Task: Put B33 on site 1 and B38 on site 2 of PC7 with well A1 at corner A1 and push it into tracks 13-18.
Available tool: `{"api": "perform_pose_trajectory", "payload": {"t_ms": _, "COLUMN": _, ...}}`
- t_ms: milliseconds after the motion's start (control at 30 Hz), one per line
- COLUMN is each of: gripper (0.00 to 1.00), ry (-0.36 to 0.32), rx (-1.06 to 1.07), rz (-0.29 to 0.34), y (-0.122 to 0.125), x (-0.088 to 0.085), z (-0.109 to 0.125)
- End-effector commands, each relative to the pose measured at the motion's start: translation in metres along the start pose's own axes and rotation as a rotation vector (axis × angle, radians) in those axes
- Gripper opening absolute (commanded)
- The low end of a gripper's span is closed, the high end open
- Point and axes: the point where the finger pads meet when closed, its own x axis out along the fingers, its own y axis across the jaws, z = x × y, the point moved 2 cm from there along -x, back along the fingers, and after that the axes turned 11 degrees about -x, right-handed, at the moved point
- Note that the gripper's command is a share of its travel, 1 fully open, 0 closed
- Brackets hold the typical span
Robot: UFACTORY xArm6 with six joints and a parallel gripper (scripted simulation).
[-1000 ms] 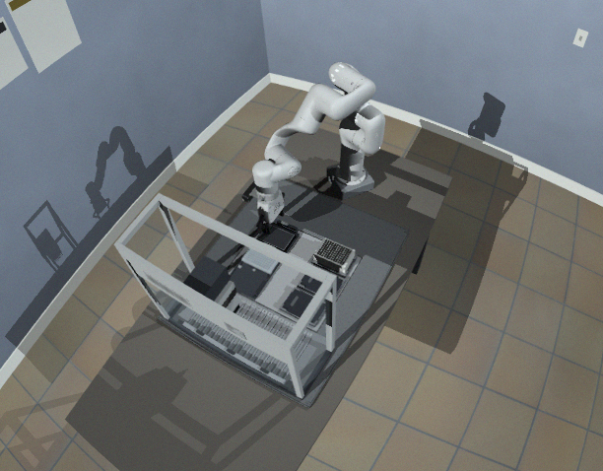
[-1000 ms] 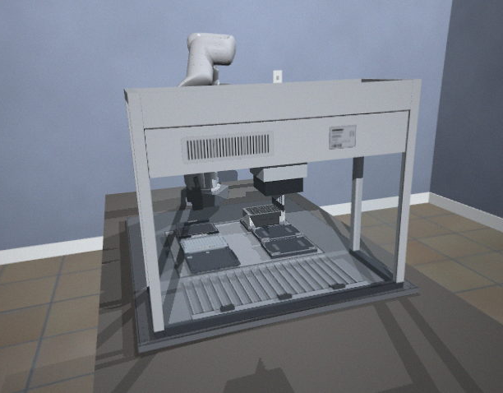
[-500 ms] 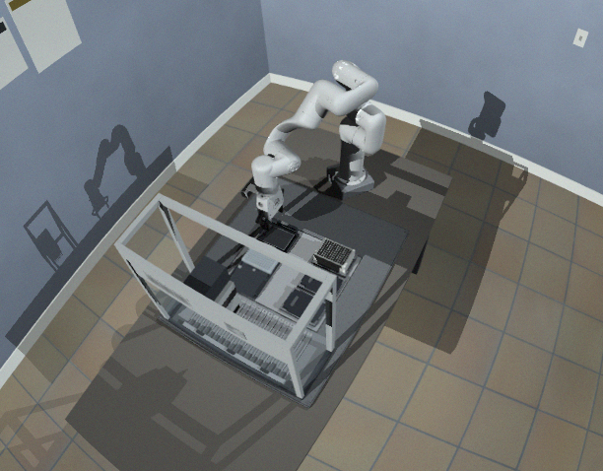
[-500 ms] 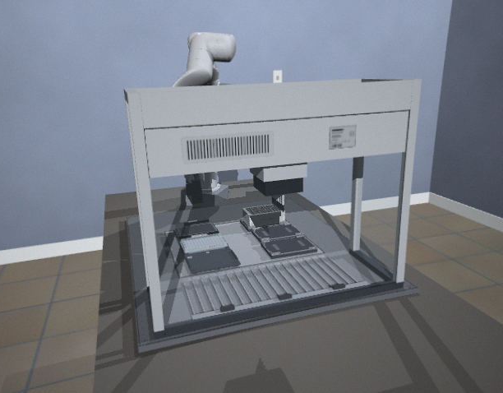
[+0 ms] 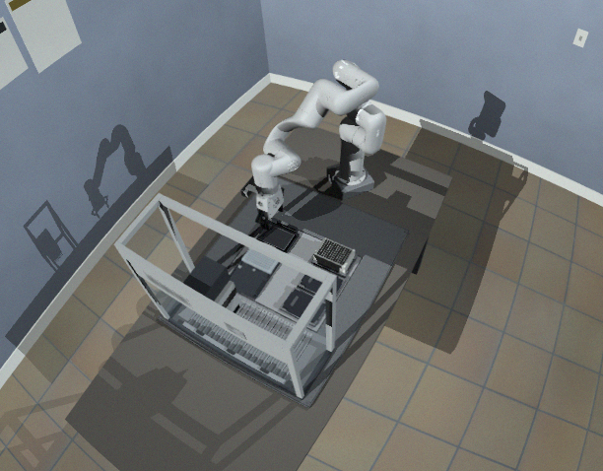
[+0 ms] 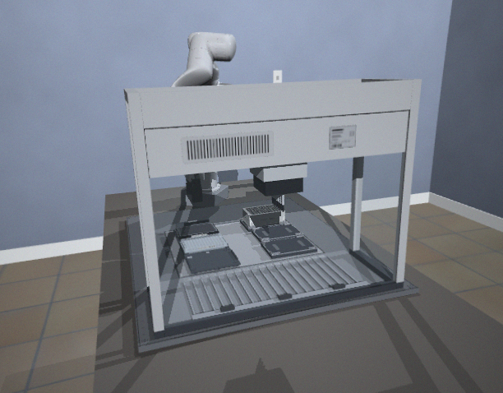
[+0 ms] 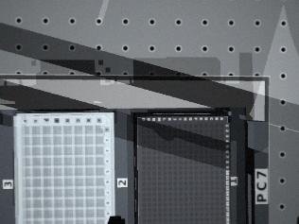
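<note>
Fingers spread wide, holding nothing, hover above B33 on PC7

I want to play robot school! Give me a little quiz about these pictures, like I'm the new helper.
1. True or false: the white arm's end effector is holding a plate.
2. In the wrist view, what lies nearest the end of the grey plate carrier that has the printed label?
A. the pale 96-well plate
B. the dark 384-well plate
C. the tall deep-well block
3. Fill in: the label on that carrier reads ____.

Key
1. False: its fingers are wide open with nothing between them.
2. B
3. PC7
</note>
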Motion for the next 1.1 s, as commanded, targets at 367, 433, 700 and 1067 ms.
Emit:
{"api": "perform_pose_trajectory", "payload": {"t_ms": 367, "gripper": 1.0, "ry": 0.002, "rx": 0.013, "rz": -0.004, "y": -0.05, "x": 0.003, "z": 0.033}}
{"api": "perform_pose_trajectory", "payload": {"t_ms": 433, "gripper": 1.0, "ry": 0.002, "rx": 0.013, "rz": -0.004, "y": -0.059, "x": 0.004, "z": 0.038}}
{"api": "perform_pose_trajectory", "payload": {"t_ms": 700, "gripper": 1.0, "ry": 0.002, "rx": 0.013, "rz": -0.005, "y": -0.092, "x": 0.007, "z": 0.061}}
{"api": "perform_pose_trajectory", "payload": {"t_ms": 1067, "gripper": 1.0, "ry": 0.001, "rx": 0.013, "rz": -0.005, "y": -0.119, "x": 0.009, "z": 0.079}}
